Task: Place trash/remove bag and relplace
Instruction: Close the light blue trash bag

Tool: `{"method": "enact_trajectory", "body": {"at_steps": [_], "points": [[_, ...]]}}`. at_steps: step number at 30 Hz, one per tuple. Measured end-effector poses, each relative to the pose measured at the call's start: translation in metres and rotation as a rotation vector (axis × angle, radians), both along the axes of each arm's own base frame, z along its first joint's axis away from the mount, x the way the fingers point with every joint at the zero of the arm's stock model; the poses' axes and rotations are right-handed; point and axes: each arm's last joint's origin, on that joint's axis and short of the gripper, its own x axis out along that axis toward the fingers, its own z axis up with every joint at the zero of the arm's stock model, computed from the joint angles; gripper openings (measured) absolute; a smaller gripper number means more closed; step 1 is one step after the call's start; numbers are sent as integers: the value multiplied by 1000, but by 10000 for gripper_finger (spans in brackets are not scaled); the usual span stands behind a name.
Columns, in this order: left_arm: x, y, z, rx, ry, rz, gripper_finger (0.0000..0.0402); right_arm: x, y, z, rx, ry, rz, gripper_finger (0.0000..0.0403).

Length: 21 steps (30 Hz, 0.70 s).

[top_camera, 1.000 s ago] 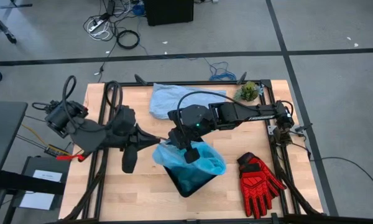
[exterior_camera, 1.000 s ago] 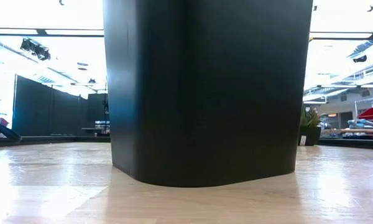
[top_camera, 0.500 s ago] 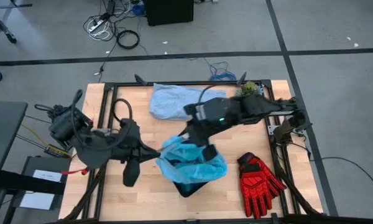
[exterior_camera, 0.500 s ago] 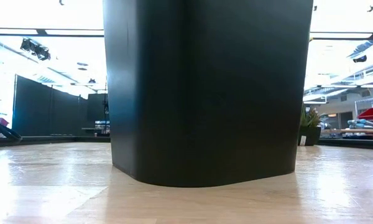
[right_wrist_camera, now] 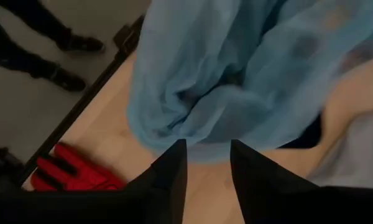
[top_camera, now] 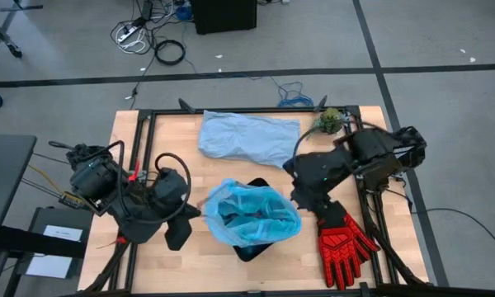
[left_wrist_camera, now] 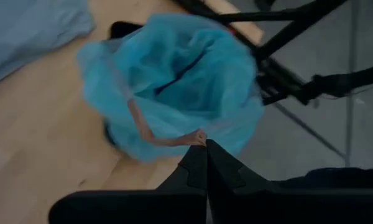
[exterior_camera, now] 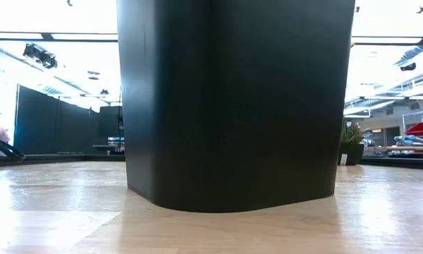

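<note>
While the black plastic waste bin [top_camera: 249, 244] sits mid-table in the overhead view, the thin, crinkly cyan-blue plastic liner bag [top_camera: 252, 216] billows over its mouth, bunched up rather than tucked down, so I'd judge the bag-removal step is under way. On the left, the left gripper [top_camera: 178, 231] hangs high above the wooden tabletop [top_camera: 148, 264] just beside the bag's edge. On the right, the right gripper [top_camera: 301, 196] hangs clear of the bag, between it and the red and black work glove [top_camera: 343, 239]. A paler grey-blue plastic bag [top_camera: 247, 137] lies flat near the far edge, probably the spare, with a small green plant [top_camera: 330, 121] at the corner beside it. No paper wads show on the table; whether any lie inside the bag, I can't tell.

Down at table height, the bin's dark wall [exterior_camera: 233, 99] fills the picture, standing flat on the wood; neither claw shows.

From the left wrist, the fingers [left_wrist_camera: 202, 163] are clenched tight on a thin pinkish strand [left_wrist_camera: 150, 134] that runs along the bag's rim [left_wrist_camera: 130, 87], likely its drawstring. That grip looks meant to hold or pull the rim.

From the right wrist, the two dark fingers [right_wrist_camera: 174, 163] stand apart with nothing between them, released, pointing at the bag's folds [right_wrist_camera: 224, 81] just ahead. The glove [right_wrist_camera: 68, 171] lies off to one side, by the table's black frame rail [right_wrist_camera: 81, 106].
</note>
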Motion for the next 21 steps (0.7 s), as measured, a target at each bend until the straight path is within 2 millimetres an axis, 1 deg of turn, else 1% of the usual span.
{"method": "enact_trajectory", "body": {"at_steps": [2,5,9,15,19,21], "points": [[0,0,0,-13,-4,11,0,2,1,-10,4,12,-5,98],[1,-1,1,-23,-19,11,0,3,2,-20,30,-16,-22,96],[3,-2,4,-26,-60,24,0,4,-3,-32,71,-57,-83,96],[4,0,6,10,-104,64,0,-16,-17,-27,131,-149,-204,96],[4,2,7,53,-136,98,0,-33,-24,-27,175,-152,-275,96],[4,2,9,75,-156,96,0,-41,-27,-31,200,-143,-314,96]]}}
